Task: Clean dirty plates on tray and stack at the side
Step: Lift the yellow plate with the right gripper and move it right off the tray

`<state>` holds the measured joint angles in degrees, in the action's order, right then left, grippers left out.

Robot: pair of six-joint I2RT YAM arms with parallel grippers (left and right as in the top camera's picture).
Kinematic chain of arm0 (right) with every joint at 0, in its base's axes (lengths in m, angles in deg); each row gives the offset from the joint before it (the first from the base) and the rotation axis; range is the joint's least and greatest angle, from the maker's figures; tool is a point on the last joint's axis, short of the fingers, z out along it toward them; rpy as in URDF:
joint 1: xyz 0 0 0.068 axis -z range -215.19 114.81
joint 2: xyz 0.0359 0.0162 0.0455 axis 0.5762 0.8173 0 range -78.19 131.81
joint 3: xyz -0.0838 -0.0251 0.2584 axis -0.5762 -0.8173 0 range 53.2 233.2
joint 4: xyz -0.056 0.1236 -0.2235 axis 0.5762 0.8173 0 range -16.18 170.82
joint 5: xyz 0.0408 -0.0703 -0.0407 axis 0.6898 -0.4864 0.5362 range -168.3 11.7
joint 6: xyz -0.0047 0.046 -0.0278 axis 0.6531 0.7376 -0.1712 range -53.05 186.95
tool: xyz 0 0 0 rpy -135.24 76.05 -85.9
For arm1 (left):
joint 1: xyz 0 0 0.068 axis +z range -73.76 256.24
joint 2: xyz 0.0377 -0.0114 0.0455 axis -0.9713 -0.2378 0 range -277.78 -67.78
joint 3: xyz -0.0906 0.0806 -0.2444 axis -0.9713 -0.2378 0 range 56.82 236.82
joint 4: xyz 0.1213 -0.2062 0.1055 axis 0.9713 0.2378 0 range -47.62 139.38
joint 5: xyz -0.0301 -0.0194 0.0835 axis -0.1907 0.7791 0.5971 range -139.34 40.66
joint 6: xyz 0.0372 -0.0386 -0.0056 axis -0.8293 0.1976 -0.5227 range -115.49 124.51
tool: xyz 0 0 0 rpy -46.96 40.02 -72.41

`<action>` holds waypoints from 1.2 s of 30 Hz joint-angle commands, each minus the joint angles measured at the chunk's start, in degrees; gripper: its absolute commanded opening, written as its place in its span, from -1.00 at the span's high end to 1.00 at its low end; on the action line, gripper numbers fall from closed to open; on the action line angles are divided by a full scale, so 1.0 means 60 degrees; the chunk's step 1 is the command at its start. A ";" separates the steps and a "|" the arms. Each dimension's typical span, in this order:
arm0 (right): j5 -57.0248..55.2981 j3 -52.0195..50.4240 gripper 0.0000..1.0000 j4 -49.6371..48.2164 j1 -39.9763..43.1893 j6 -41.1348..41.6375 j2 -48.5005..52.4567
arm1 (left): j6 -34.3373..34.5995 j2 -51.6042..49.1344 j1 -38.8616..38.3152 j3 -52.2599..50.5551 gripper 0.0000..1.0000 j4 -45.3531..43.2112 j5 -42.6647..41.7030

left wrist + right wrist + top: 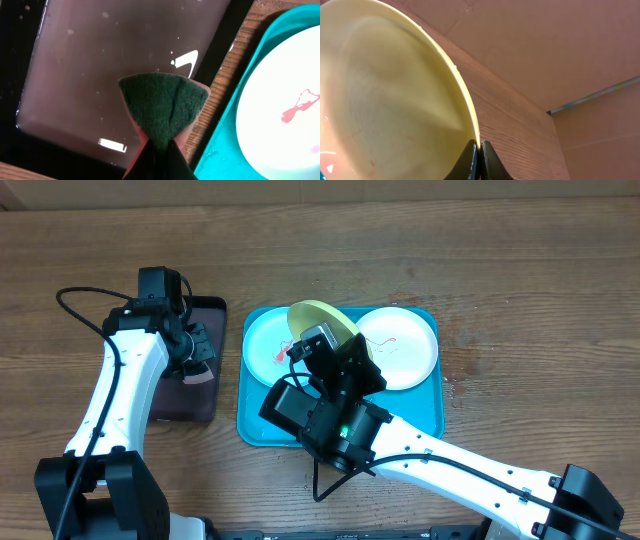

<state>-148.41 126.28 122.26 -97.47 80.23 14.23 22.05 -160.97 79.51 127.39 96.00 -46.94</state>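
Observation:
The teal tray (420,415) lies mid-table. On it are a light blue plate (268,345) with a red smear at the left and a white plate (405,345) with red smears at the right. My right gripper (480,147) is shut on the rim of the yellow-green plate (318,318) and holds it tilted up above the tray; the plate fills the left of the right wrist view (390,95). My left gripper (162,150) is shut on a green sponge (165,107) above the dark tray (100,65). The teal tray's edge (225,145) and blue plate (280,100) show at the right.
The dark black-rimmed tray (205,405) holds wet film and sits left of the teal tray. Bare wooden tabletop (520,300) lies to the right and behind. A brown wall (560,45) stands at the back.

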 commanded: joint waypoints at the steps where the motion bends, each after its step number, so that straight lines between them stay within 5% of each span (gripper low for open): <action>1: -0.0379 0.0280 0.93 -0.0069 -0.0029 0.0044 -0.0331 | -0.0208 -0.0098 0.0044 0.0120 0.91 -0.0025 0.0164; 7: 0.0117 0.0280 0.93 -0.0055 0.0277 0.0510 -0.0331 | -0.0208 -0.0098 0.0044 0.0120 0.91 -0.0055 0.0168; 12: 0.2386 0.0280 0.93 -0.0062 0.1632 0.2011 -0.0335 | -0.0211 -0.0098 0.0044 0.0120 0.92 -0.0302 0.0186; 28: 1.1730 0.0270 0.93 -0.0073 0.9905 0.3078 -0.0616 | -0.0605 -0.0743 0.0044 0.0113 0.91 -0.1056 0.0710; 36: 1.2721 -0.0255 0.93 -0.0062 1.3220 0.2820 -0.0561 | -0.0809 -0.1096 0.0044 0.0113 0.91 -0.1526 0.0729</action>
<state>-77.57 126.13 121.89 -21.71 98.04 13.03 19.16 -166.23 79.51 127.39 88.07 -43.66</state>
